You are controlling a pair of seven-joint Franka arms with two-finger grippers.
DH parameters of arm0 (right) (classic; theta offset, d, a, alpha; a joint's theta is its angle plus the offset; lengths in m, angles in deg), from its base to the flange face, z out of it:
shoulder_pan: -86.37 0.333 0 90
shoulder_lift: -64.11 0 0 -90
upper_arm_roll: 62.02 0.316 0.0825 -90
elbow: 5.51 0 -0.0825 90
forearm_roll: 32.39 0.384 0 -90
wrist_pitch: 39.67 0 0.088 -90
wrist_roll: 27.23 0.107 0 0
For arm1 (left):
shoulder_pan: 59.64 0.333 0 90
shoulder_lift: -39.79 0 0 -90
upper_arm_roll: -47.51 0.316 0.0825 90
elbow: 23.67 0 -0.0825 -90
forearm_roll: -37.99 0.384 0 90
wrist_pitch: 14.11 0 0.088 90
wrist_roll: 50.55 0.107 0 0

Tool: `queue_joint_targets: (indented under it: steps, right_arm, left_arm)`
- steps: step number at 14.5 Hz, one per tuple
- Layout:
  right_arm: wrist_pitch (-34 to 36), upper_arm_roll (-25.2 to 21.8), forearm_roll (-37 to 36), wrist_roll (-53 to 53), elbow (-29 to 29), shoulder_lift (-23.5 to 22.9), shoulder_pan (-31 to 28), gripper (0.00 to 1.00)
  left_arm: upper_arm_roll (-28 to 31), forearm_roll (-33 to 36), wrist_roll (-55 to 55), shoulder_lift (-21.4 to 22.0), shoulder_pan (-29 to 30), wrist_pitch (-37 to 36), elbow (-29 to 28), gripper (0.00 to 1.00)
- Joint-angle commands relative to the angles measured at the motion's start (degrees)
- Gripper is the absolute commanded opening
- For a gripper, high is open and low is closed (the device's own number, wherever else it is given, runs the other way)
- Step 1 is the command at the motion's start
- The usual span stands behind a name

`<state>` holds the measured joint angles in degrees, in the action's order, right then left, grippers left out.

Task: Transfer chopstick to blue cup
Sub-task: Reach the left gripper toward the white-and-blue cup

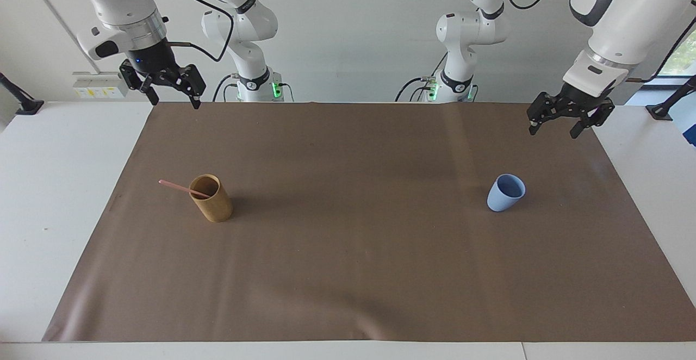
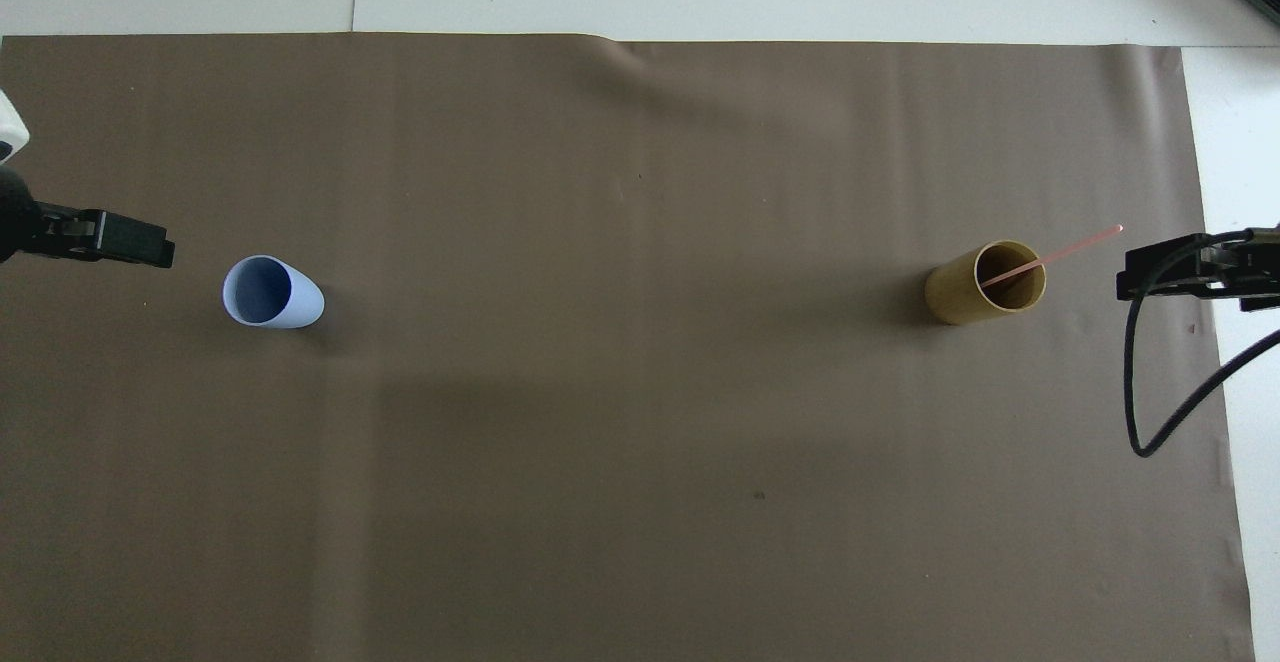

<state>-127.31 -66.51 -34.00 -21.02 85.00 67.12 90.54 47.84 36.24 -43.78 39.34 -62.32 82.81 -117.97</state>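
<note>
A thin pink chopstick (image 1: 178,186) (image 2: 1062,253) leans in a tan cylindrical cup (image 1: 214,206) (image 2: 968,294) toward the right arm's end of the table, its upper end sticking out over the rim. The blue cup (image 1: 503,197) (image 2: 290,307) stands upright and empty toward the left arm's end. My left gripper (image 1: 553,131) (image 2: 150,247) hangs open and empty over the mat's edge, near the blue cup. Over the mat's side edge beyond the tan cup, my right gripper (image 1: 175,102) (image 2: 1135,278) waits open and empty.
A brown mat (image 1: 353,273) covers most of the white table (image 1: 60,186). A black cable (image 2: 1150,412) loops down from the right arm's wrist. Both arm bases (image 1: 255,85) stand at the table's robot end.
</note>
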Motion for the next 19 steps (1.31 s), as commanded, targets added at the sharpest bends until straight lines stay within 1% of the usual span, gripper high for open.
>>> queue_joint_targets:
  steps: [1,4,6,10,14,16,18,19]
  right_arm:
    - [-0.52,0.45,0.2,-1.11,0.72,0.51,-0.84,1.0]
    - [-0.43,0.45,0.2,-1.11,0.72,0.51,-0.84,1.0]
    - [-0.43,0.45,0.2,-1.11,0.72,0.51,-0.84,1.0]
    - [-0.43,0.45,0.2,-1.11,0.72,0.51,-0.84,1.0]
    - [-0.43,0.45,0.2,-1.11,0.72,0.51,-0.84,1.0]
    - [-0.43,0.45,0.2,-1.11,0.72,0.51,-0.84,1.0]
    - [-0.43,0.45,0.2,-1.11,0.72,0.51,-0.84,1.0]
    - [-0.43,0.45,0.2,-1.11,0.72,0.51,-0.84,1.0]
  left_arm:
    - [0.55,-0.44,0.17,1.08,-0.57,3.26,-3.6,1.0]
    - [0.55,-0.44,0.26,0.99,-0.66,10.11,-8.96,1.0]
    - [0.55,-0.44,0.26,0.81,-0.48,12.85,-11.51,1.0]
    - [0.55,-0.44,0.35,-2.7,0.22,17.07,-12.49,1.0]
    - [0.64,-0.44,0.61,-4.63,1.18,20.06,-13.54,1.0]
    - [0.64,-0.44,1.57,-4.9,1.54,21.64,-15.64,1.0]
    - [0.73,-0.44,1.66,-4.82,2.15,26.02,-19.15,1.0]
    - [0.64,-0.44,1.66,-4.9,2.5,27.61,-20.04,1.0]
